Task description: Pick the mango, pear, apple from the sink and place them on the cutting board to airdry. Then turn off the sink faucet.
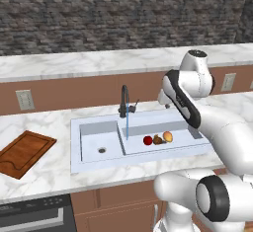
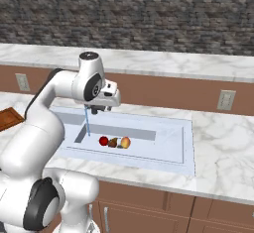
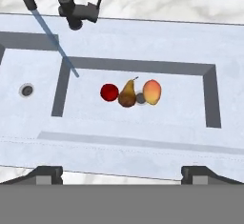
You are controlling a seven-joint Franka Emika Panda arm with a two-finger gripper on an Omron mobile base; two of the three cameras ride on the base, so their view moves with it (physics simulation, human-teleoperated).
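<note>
Three fruits lie in a row in the right basin of the white sink (image 1: 76, 144) (image 3: 143, 144): the red apple (image 1: 147, 140) (image 2: 103, 141) (image 3: 109, 92), the brown pear (image 1: 157, 139) (image 2: 113, 142) (image 3: 127, 96) and the yellow-orange mango (image 1: 168, 136) (image 2: 125, 142) (image 3: 152, 92). They touch or nearly touch. My gripper (image 2: 99, 110) (image 3: 122, 174) hangs open well above the sink, pointing down at the fruits, with nothing between its fingers. The black sink faucet (image 1: 123, 100) (image 3: 75, 12) runs a thin blue stream into the basin. The cutting board (image 1: 24, 152) (image 2: 7, 118) lies bare on the counter far left.
The left basin holds only a round drain (image 1: 102, 150) (image 3: 27, 90). A marble counter surrounds the sink, with a brown backsplash and wall outlets (image 1: 23, 99) (image 2: 225, 99) behind. My own arm crosses over the sink's right end in the left base view.
</note>
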